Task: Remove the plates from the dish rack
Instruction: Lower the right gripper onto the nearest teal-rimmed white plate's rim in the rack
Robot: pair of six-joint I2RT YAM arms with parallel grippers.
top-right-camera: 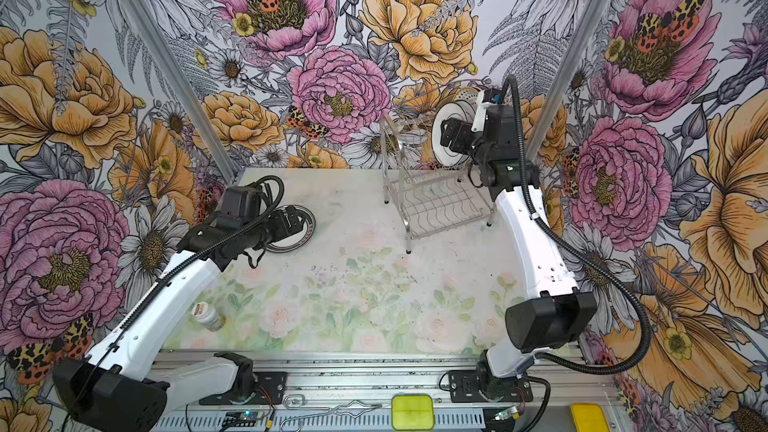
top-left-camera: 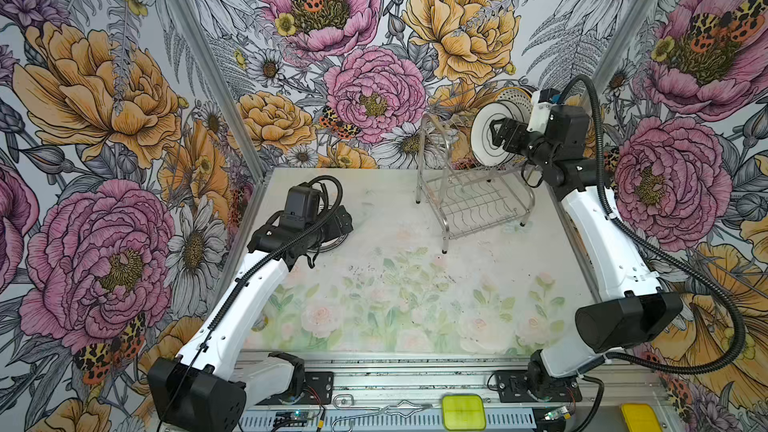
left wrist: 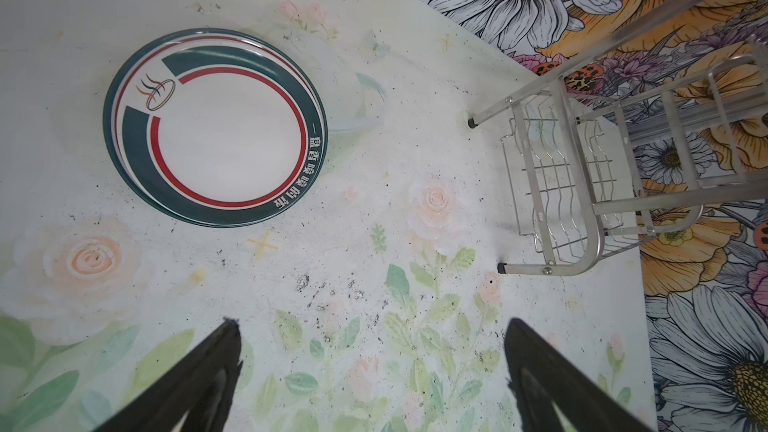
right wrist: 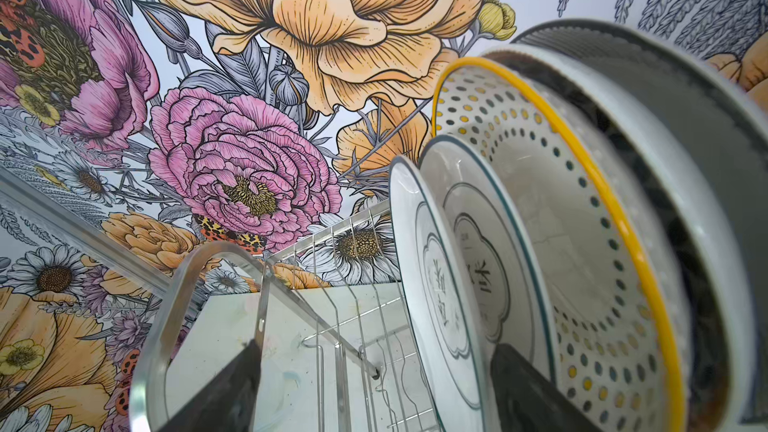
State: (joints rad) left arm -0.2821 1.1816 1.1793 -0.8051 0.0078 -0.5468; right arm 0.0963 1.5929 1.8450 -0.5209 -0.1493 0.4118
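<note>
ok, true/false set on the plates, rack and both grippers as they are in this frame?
1. A green-and-red-rimmed plate lies flat on the table. True.
2. The left gripper is shut on that plate. False: its jaws are open and hold nothing.
3. Several plates stand on edge in the dish rack. True.
4. The right gripper hangs over the table's near edge. False: it is up at the rack, jaws open beside the standing plates.
</note>
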